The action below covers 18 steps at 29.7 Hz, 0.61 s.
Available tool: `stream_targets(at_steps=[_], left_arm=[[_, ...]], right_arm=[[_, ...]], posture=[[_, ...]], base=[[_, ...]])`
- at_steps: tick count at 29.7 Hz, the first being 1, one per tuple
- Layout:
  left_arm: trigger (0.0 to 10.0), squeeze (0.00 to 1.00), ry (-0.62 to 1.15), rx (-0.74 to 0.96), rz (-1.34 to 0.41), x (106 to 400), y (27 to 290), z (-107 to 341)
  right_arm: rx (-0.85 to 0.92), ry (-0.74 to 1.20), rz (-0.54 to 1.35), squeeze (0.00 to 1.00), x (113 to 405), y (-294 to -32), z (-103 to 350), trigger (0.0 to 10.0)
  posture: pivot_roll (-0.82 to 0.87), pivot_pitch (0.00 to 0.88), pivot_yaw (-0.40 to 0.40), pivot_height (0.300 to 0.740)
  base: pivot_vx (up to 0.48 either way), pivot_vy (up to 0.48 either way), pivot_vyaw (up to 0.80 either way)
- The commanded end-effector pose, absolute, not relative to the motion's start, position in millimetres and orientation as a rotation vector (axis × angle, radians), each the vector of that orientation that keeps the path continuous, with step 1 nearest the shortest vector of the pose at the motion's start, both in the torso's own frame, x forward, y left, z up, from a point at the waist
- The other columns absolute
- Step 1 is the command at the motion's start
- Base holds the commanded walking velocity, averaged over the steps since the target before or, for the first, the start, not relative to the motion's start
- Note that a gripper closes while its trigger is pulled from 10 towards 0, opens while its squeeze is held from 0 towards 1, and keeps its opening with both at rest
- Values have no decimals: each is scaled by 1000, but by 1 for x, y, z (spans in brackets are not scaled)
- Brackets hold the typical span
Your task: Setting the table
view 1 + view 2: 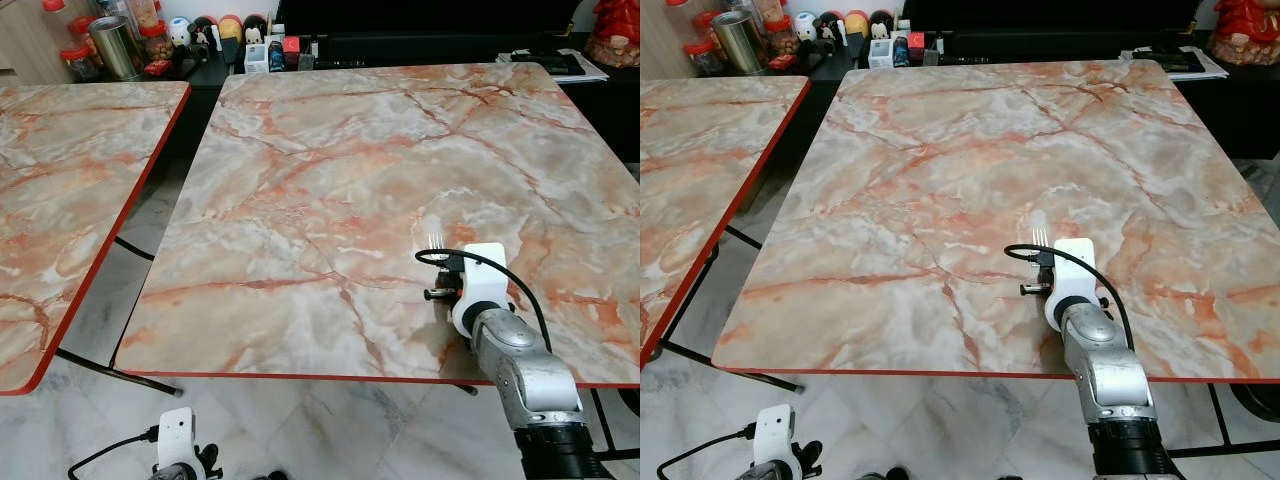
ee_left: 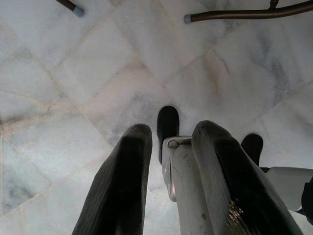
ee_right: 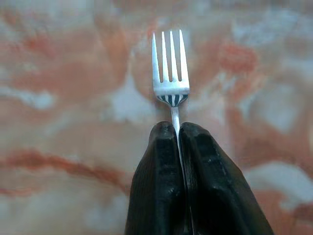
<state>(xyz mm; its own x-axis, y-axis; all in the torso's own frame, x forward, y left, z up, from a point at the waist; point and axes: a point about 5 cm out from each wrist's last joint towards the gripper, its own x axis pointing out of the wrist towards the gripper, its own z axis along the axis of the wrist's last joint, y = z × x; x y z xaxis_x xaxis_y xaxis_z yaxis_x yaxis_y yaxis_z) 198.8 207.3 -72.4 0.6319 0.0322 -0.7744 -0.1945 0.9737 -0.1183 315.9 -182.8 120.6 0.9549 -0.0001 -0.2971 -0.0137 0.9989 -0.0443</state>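
Note:
A silver fork (image 3: 170, 68) sticks out forward from my right gripper (image 3: 177, 127), which is shut on its handle. The fork's tines (image 1: 436, 241) hover low over the marble table (image 1: 330, 180), near its front edge on the right side. The gripper's white wrist mount (image 1: 482, 280) leaves the fingers in view on its left from above. My left arm (image 1: 177, 440) hangs below the table's front edge. Its gripper (image 2: 173, 134) is open over the tiled floor, with part of my own white body showing between the fingers.
A second marble table (image 1: 70, 200) with a red edge stands to the left across a narrow gap. A dark counter at the back carries a metal tin (image 1: 115, 45), jars and small figurines. Papers (image 1: 560, 62) lie at the back right. Table legs (image 2: 234, 14) cross the floor.

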Motion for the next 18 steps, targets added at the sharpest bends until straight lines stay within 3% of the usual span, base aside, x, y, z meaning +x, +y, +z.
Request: stream_targets(at_steps=[1,10,13,18], left_arm=[[10000,0,890,-192,141,197,209,-73],[10000,0,884,-189,143,198,209,-73],[10000,0,895,-183,159,197,211,-73],[10000,0,904,-193,161,196,211,-74]], right_arm=[[-23,124,-4,0,321,-181,150,10000],[20,1,-13,0,324,-178,167,10000],[1,-141,-21,0,326,-174,187,10000],[14,-163,-35,0,328,-175,191,10000]], posture=[[-64,152,57,740],[-65,152,56,740],[-63,152,57,740],[-60,149,55,740]], base=[[0,0,0],[0,0,0],[0,0,0],[0,49,0]])
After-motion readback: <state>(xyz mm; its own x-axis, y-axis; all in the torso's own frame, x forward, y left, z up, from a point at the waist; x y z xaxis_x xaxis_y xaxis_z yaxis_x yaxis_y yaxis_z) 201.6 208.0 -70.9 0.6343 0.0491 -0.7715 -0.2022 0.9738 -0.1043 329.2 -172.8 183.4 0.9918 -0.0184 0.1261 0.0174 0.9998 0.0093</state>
